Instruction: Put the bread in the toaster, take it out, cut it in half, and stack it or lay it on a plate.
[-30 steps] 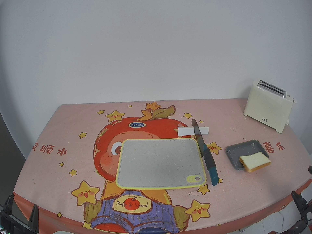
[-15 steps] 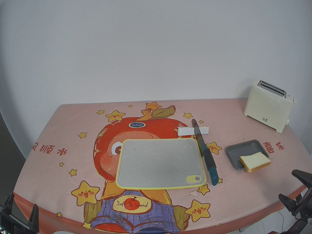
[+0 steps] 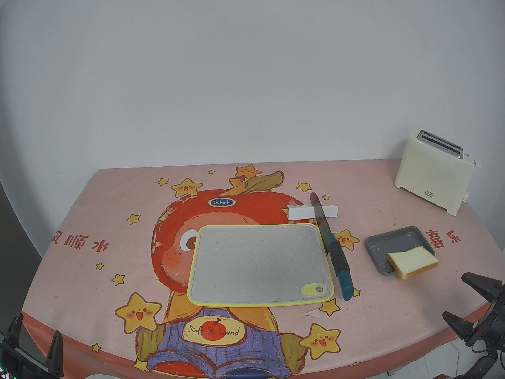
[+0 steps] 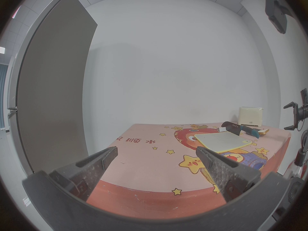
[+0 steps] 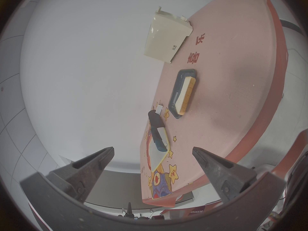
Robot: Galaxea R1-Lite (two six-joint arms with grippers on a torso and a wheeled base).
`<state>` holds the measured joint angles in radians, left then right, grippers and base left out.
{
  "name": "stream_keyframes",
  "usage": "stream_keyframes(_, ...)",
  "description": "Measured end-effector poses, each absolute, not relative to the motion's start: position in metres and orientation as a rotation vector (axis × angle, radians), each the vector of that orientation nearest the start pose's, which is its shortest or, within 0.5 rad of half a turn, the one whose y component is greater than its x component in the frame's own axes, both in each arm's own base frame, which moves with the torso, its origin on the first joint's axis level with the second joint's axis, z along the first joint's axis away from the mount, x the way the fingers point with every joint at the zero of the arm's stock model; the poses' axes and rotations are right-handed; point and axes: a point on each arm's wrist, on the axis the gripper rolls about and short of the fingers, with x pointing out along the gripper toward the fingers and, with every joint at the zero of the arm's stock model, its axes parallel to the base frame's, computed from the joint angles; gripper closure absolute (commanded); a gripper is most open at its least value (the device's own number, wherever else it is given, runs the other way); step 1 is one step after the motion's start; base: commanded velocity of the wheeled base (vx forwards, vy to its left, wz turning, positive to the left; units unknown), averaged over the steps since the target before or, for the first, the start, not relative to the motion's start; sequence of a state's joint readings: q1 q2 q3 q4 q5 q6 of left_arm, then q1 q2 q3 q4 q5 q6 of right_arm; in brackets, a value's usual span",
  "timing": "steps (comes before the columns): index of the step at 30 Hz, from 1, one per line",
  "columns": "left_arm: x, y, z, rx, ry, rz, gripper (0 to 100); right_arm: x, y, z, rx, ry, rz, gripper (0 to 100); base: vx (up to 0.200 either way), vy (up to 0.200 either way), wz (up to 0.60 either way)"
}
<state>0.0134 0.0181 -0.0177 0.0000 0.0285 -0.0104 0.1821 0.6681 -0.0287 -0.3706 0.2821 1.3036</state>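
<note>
A slice of bread (image 3: 413, 261) lies half on a small grey plate (image 3: 386, 242) at the table's right, also visible as bread (image 5: 185, 95) on the plate (image 5: 175, 92) in the right wrist view. The cream toaster (image 3: 435, 170) stands at the back right corner. A knife with a teal handle (image 3: 333, 247) rests beside the grey cutting board (image 3: 260, 264). My right gripper (image 3: 473, 303) hangs open at the table's front right edge, short of the bread. My left gripper (image 3: 34, 338) is open, low off the front left corner, empty (image 4: 157, 159).
A small white block (image 3: 311, 212) props the knife blade behind the board. The pink printed tablecloth (image 3: 105, 248) covers the table, with bare room on its left half. A grey wall stands close behind.
My right gripper has risen from below the front right edge and moved in toward the table. The left gripper and the objects have stayed put.
</note>
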Motion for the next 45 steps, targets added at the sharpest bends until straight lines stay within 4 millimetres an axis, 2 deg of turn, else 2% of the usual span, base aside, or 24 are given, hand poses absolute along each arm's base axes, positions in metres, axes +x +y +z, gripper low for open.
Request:
stream_keyframes(25,-0.023,0.0,0.081,-0.01,0.0,0.042,0,0.078,0.02,0.112,1.262,0.612,0.152,0,0.0,0.0,0.0)
stream_keyframes(45,-0.023,0.0,0.081,-0.01,0.0,0.042,0,0.119,0.02,0.104,1.231,0.623,0.076,0,0.0,0.0,0.0)
